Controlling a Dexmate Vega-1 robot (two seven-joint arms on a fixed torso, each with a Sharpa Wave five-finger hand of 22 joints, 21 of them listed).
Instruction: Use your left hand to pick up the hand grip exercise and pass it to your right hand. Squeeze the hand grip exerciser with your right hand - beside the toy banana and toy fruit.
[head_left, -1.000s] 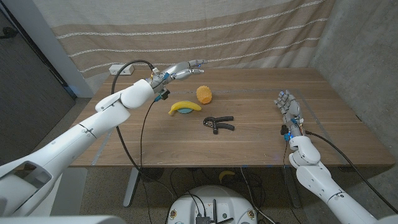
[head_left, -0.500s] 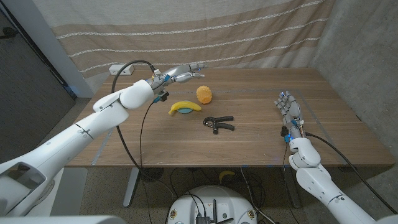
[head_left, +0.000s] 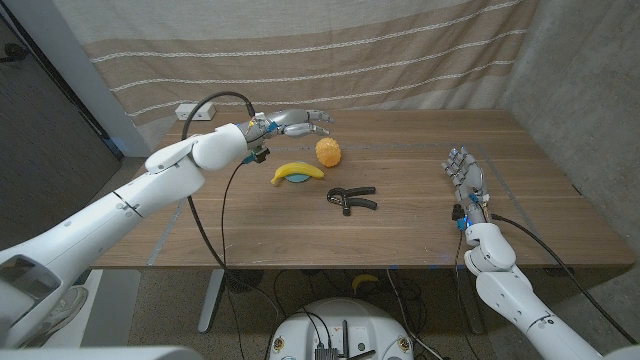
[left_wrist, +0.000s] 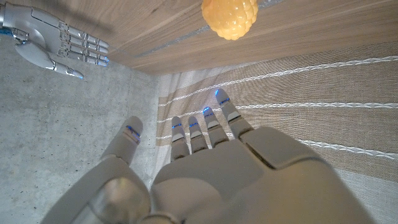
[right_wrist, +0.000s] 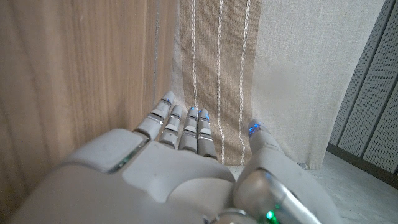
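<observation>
Presently the hand grip exerciser (head_left: 351, 198) lies untouched near the table's middle, just beside the toy banana (head_left: 297, 173) and toy fruit (head_left: 328, 151). The left hand (head_left: 295, 120) hovers toward the far edge, fingers spread, holding nothing. The right hand (head_left: 464, 176), near the right edge, is likewise open and empty. Judged light, rigid, sprung; best taken by one handle.

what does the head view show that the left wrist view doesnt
Head view alone: the toy banana and the black hand grip exerciser lying untouched on the wooden table. Left wrist view alone: a close look along the palm of the left robot hand, fingers spread, holding nothing. Both: the orange toy fruit, the right robot hand, and the striped curtain.
</observation>
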